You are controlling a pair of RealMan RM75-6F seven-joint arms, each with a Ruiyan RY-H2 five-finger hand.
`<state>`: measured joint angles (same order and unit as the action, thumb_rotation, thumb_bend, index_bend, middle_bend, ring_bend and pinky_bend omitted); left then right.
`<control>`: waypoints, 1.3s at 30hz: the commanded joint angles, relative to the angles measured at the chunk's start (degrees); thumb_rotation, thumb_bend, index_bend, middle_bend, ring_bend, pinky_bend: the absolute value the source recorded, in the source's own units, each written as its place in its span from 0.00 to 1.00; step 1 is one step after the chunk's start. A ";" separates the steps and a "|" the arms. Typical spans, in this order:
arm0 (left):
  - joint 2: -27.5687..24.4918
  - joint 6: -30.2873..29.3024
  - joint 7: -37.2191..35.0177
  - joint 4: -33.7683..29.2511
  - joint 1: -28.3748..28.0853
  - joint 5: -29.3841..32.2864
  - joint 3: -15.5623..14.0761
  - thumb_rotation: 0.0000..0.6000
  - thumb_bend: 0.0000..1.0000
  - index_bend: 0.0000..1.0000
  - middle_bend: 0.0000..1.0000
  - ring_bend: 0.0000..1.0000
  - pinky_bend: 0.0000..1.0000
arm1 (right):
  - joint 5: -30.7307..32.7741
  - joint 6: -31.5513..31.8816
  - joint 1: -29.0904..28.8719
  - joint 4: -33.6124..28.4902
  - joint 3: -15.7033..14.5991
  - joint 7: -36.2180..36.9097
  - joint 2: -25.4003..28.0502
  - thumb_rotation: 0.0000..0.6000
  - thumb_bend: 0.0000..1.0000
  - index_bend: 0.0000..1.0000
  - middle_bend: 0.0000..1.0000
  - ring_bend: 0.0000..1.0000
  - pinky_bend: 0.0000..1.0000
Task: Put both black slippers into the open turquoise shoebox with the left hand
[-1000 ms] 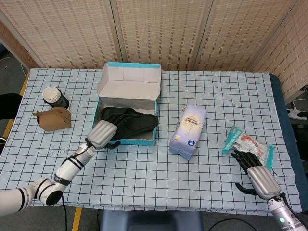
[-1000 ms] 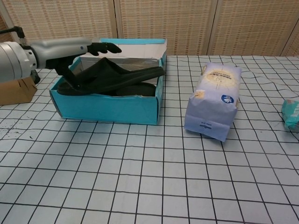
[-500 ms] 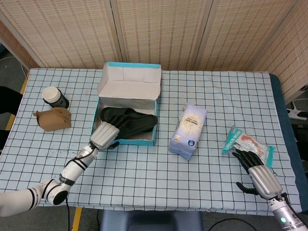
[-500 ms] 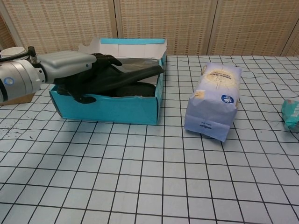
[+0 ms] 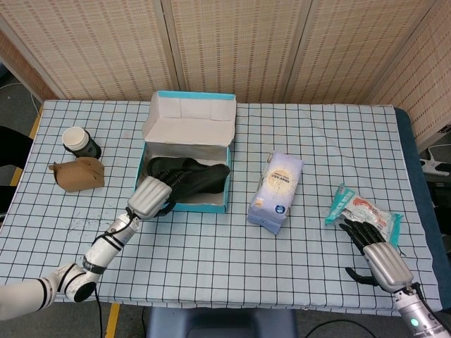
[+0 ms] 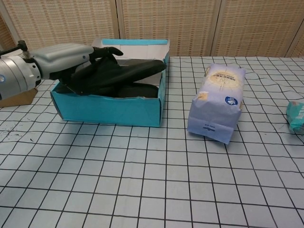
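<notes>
The open turquoise shoebox stands left of centre with its lid up at the back. Both black slippers lie in it. The upper slipper lies tilted across the lower slipper, with its heel at the box's right wall. My left hand reaches over the box's near left corner and grips the upper slipper's toe end, fingers curled over it. Only the head view shows my right hand, which rests open on the table at the front right, fingers stretched toward a snack packet.
A white and blue bag stands just right of the box. A turquoise snack packet lies at the far right. A paper cup and a brown carton sit left of the box.
My left hand dipped toward the box's front wall, then rose again with the upper slipper. The slipper's heel has drawn slightly back inside the right wall. My right hand has not moved.
</notes>
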<state>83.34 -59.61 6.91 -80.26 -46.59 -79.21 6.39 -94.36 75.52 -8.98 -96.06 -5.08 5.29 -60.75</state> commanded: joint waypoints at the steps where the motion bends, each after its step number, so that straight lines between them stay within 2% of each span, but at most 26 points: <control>1: -0.18 0.56 1.10 0.66 0.20 0.08 -0.17 1.00 0.57 0.11 0.25 0.19 0.30 | -0.03 0.15 0.06 -0.02 0.01 0.04 0.05 1.00 0.18 0.00 0.00 0.00 0.00; 5: 0.47 0.55 1.59 1.63 0.56 0.46 0.05 1.00 0.61 0.20 0.32 0.26 0.37 | -0.07 0.31 0.14 -0.03 -0.01 0.11 0.12 1.00 0.18 0.00 0.00 0.00 0.00; 9: 0.89 -0.53 0.27 2.48 0.91 -0.08 0.68 1.00 0.76 0.29 0.41 0.35 0.46 | -0.08 0.20 0.10 0.00 -0.05 0.24 0.17 1.00 0.18 0.00 0.00 0.00 0.00; 12: 0.71 -1.31 -3.06 3.14 0.91 -1.40 1.20 1.00 0.86 0.35 0.48 0.39 0.51 | -0.12 0.07 0.04 0.04 -0.09 0.23 0.14 1.00 0.18 0.00 0.00 0.00 0.00; 17: -0.30 -2.01 -10.22 4.89 -0.06 -4.75 1.88 1.00 0.94 0.43 0.57 0.46 0.56 | -0.17 0.12 0.07 0.01 -0.11 0.11 0.11 1.00 0.18 0.00 0.00 0.00 0.00; 22: -2.87 0.39 -24.20 6.71 -2.27 -7.86 2.01 1.00 0.97 0.48 0.63 0.50 0.59 | -0.11 0.18 0.14 0.04 -0.09 -0.27 0.01 1.00 0.18 0.00 0.00 0.00 0.00; 26: -4.83 3.29 -31.58 8.94 -4.62 -9.81 1.61 1.00 1.00 0.50 0.65 0.50 0.59 | 0.06 -0.30 0.06 -0.05 -0.18 -0.95 -0.18 1.00 0.18 0.00 0.00 0.00 0.00; 31: -5.80 5.19 -32.80 10.80 -7.19 -12.58 0.63 1.00 1.00 0.51 0.66 0.51 0.59 | 0.50 -0.68 0.02 -0.20 -0.08 -2.01 -0.46 1.00 0.18 0.00 0.00 0.00 0.00; 39: -6.67 10.03 -34.67 13.03 -10.46 -15.23 -2.58 1.00 1.00 0.54 0.69 0.52 0.60 | 0.68 -0.34 0.37 -0.47 -0.07 -3.71 -0.84 1.00 0.18 0.00 0.00 0.00 0.00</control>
<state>77.07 -50.42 -26.84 -67.67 -56.45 -94.11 4.52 -93.73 75.09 -8.68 -96.49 -5.18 1.68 -61.57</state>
